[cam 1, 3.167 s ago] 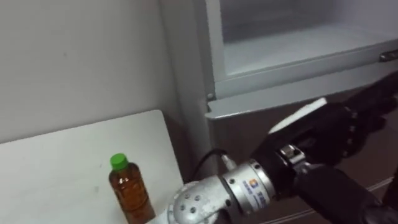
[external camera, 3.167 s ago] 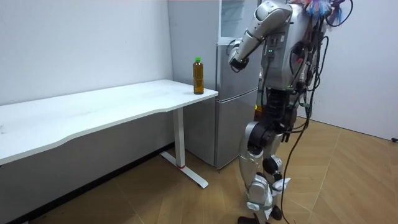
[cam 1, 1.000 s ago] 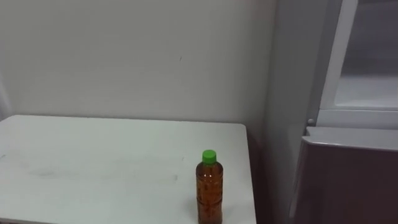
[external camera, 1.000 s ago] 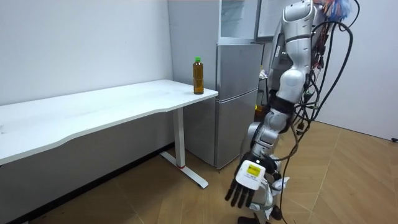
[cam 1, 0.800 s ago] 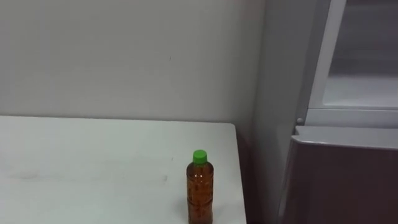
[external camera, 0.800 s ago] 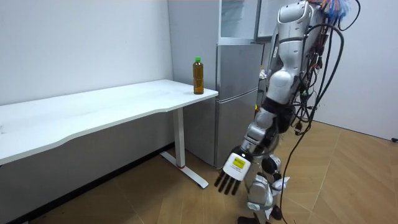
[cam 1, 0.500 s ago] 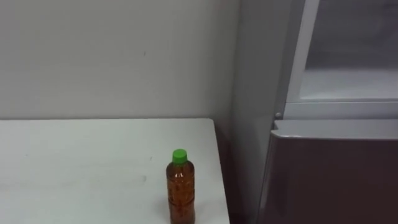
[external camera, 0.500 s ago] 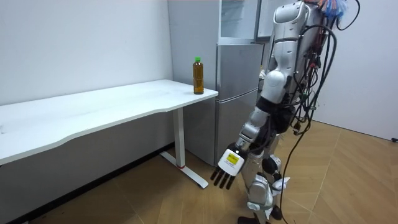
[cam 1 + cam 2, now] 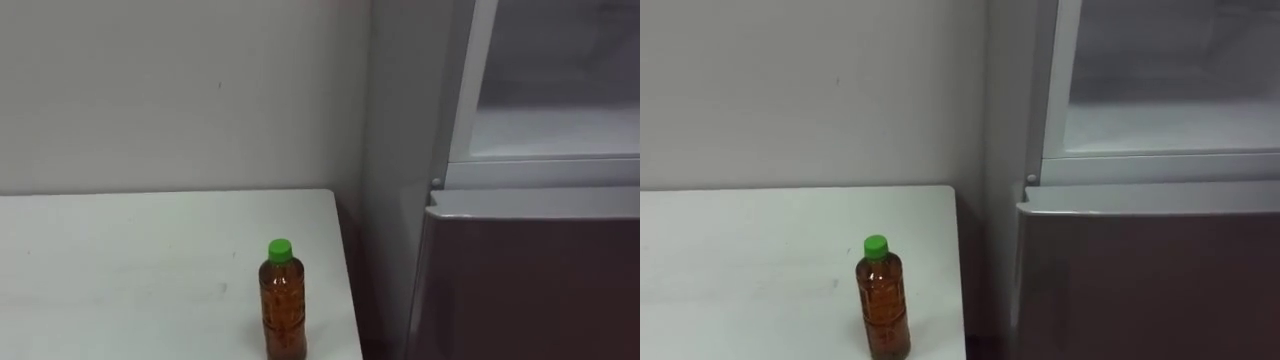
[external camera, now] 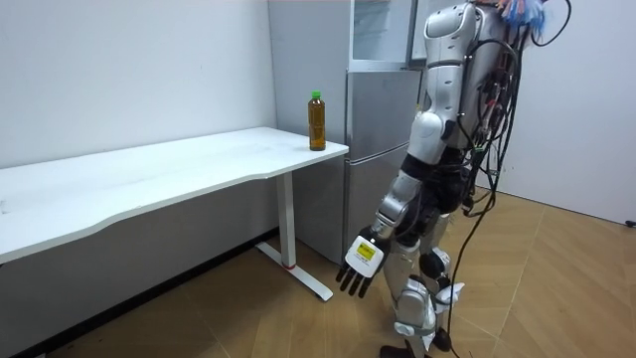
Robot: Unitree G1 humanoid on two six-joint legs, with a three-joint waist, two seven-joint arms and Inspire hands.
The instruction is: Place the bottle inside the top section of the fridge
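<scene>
You see the bottle (image 9: 283,305) upright near the table (image 9: 120,260) corner, beside the fridge (image 9: 520,270); the left hand (image 10: 359,263) hangs low, fingers straight and apart.

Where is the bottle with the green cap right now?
In the left eye view, the bottle stands upright on the white table, near the table's right end and just left of the fridge.
</scene>
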